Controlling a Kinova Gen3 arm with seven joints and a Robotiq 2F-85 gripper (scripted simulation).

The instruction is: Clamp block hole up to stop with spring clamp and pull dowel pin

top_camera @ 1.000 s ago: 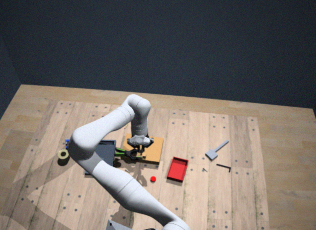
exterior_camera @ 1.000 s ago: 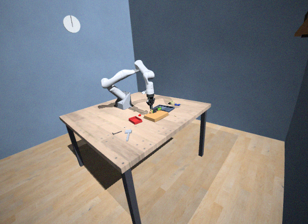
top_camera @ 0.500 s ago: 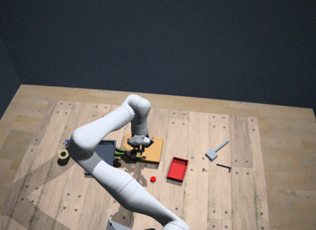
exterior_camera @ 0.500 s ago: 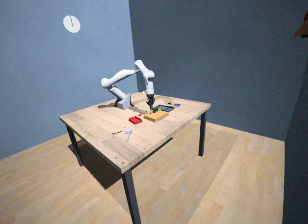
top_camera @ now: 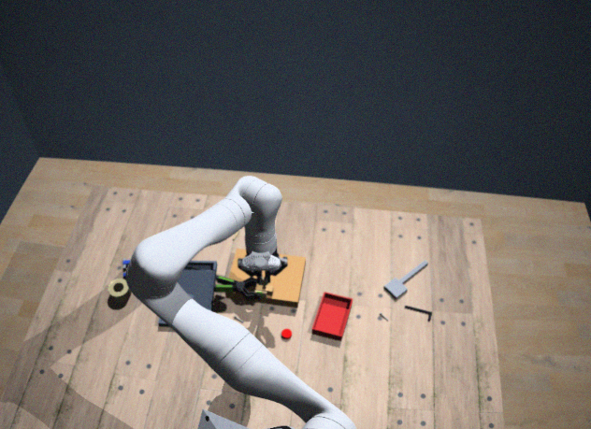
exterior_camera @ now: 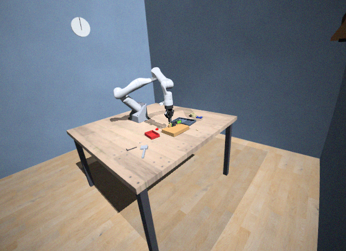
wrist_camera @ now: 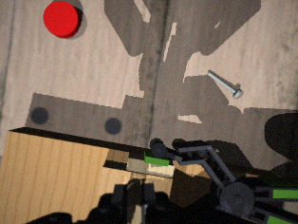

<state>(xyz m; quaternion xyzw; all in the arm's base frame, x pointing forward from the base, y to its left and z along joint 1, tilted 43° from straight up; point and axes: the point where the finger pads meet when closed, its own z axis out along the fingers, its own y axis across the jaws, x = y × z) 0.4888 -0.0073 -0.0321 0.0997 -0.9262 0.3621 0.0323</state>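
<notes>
Spring clamp (top_camera: 245, 287) (exterior_camera: 173, 123) (wrist_camera: 237, 196), at nine o'clock from the claw (top_camera: 262, 282) (exterior_camera: 169, 122) (wrist_camera: 134, 200) from above, looks light but stiff, best squeezed by its handles; fingertips stand nearly together, whether pinching anything I cannot tell.

A pale wooden desk (top_camera: 429, 357) (exterior_camera: 111, 142) is being held up by dark legs, one beneath its nearest corner. Shadow is being cast on the plank floor (exterior_camera: 265, 200) below its edges. Behind, blue walls are being seen, one bearing a round white clock (exterior_camera: 80, 27).
</notes>
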